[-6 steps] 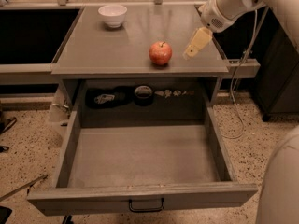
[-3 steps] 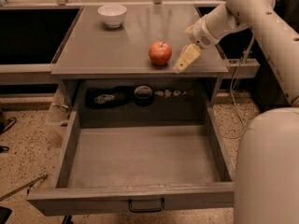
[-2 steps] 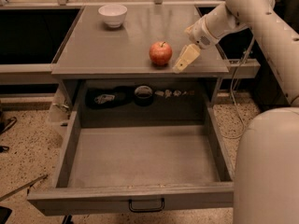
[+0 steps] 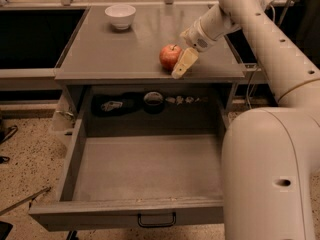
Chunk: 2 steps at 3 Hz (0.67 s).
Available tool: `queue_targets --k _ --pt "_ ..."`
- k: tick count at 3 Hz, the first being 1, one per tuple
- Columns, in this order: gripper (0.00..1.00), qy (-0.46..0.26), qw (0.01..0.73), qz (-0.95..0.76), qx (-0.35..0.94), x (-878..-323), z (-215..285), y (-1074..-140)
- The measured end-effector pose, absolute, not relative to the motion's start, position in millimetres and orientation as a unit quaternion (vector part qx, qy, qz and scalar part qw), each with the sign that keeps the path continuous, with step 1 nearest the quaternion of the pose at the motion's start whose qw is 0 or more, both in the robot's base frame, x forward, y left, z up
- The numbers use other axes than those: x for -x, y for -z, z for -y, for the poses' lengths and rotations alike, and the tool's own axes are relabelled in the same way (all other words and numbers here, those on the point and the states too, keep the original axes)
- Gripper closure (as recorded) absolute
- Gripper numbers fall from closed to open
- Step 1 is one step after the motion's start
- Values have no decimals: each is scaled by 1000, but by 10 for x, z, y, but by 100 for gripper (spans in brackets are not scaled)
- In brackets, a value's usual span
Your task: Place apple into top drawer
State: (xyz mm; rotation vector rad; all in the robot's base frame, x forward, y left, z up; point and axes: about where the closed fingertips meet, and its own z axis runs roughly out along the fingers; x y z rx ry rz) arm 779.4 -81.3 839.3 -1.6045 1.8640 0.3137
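One gripper [image 4: 183, 64] — fully open — has the apple [image 4: 170, 57] just beside it and the open top drawer [image 4: 100, 215] below it.

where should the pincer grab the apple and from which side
Grip the apple across its round middle, coming down from above: it sits stem up on the flat cabinet top, so its sides are exposed. The pincer hangs right beside it, near the front edge.
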Motion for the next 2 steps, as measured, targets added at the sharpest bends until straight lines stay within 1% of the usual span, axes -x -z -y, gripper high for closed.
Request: queue_targets --k 1,2 --pt "0 -121 325 -710 613 -7793 793 -8384" --pt "0 -125 327 -698 624 -7763 655 -8453"
